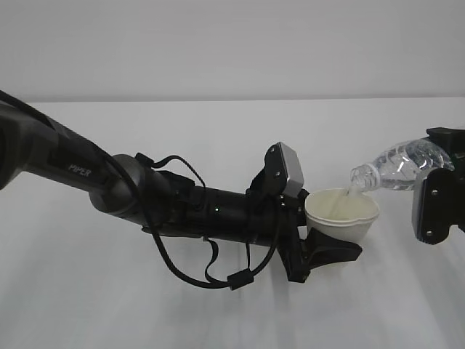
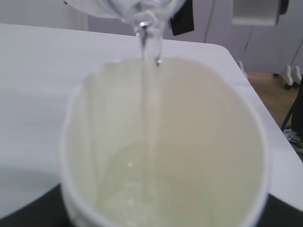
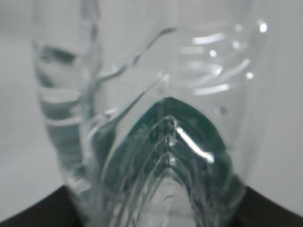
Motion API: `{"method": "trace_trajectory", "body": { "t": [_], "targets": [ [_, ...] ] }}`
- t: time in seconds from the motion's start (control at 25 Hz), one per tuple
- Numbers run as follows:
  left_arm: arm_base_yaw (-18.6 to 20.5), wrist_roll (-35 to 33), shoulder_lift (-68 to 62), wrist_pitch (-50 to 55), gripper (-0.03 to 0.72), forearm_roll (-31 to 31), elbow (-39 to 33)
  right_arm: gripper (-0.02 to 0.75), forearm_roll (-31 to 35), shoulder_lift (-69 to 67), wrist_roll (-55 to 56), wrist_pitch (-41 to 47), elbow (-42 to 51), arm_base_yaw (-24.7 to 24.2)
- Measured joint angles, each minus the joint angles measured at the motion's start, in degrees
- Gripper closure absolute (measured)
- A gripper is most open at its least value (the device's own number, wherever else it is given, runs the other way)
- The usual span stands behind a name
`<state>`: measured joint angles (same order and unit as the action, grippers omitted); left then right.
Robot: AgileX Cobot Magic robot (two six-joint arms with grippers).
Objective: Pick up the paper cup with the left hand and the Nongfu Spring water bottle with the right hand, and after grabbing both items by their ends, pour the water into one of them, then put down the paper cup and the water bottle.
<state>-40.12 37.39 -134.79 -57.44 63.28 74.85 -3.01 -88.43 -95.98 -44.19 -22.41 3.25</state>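
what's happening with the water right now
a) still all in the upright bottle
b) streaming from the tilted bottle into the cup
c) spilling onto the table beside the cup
b: the tilted bottle sends a thin stream of water into the paper cup.

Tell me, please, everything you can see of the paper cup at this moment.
The paper cup is small, cream-white, with a rolled rim and walls tapering toward its base. It is lifted off the table, roughly upright, its lower part clamped in the left hand. The mouth of the tilted Nongfu Spring water bottle hangs just over its rim, apparently without touching. A thin stream of water falls inside, and the left wrist view shows a shallow pool at the bottom.
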Motion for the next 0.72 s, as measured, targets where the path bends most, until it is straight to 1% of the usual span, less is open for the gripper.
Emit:
{"method": "trace_trajectory", "body": {
  "t": [0.72],
  "targets": [
    [0.0, 0.0, -0.1, 0.0, 0.255, 0.2, 0.0, 0.362, 0.0, 0.0, -1.0, 0.0, 0.0, 0.0]
  ]
}}
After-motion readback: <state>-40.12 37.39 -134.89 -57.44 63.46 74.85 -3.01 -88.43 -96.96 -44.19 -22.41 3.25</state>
